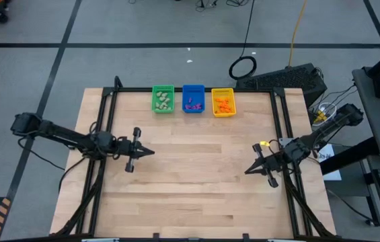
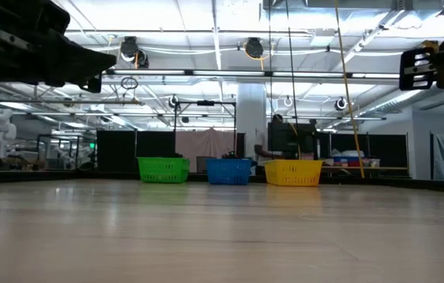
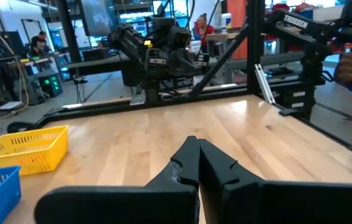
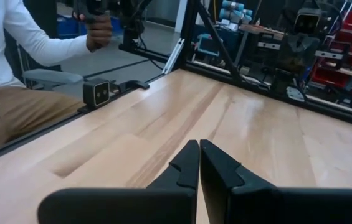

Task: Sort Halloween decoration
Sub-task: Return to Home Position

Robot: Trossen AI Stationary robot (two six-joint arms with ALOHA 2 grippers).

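Observation:
The Halloween decoration lies in three small bins at the table's far edge: pale pieces in the green bin (image 1: 163,99), purple ones in the blue bin (image 1: 193,99), orange ones in the yellow bin (image 1: 222,103). My left gripper (image 1: 150,152) hangs shut over the table's left half, pointing level toward the right. My right gripper (image 1: 247,171) hangs shut over the right half, pointing toward the left. Both hold nothing, as the wrist views show: left gripper (image 3: 199,144), right gripper (image 4: 199,145).
A bare wooden tabletop (image 1: 196,181) spreads between the two grippers. A black frame (image 1: 109,107) borders the table. A person in a white sleeve (image 4: 32,43) sits beyond the near edge, holding a dark device. A small black camera box (image 4: 97,92) sits at that edge.

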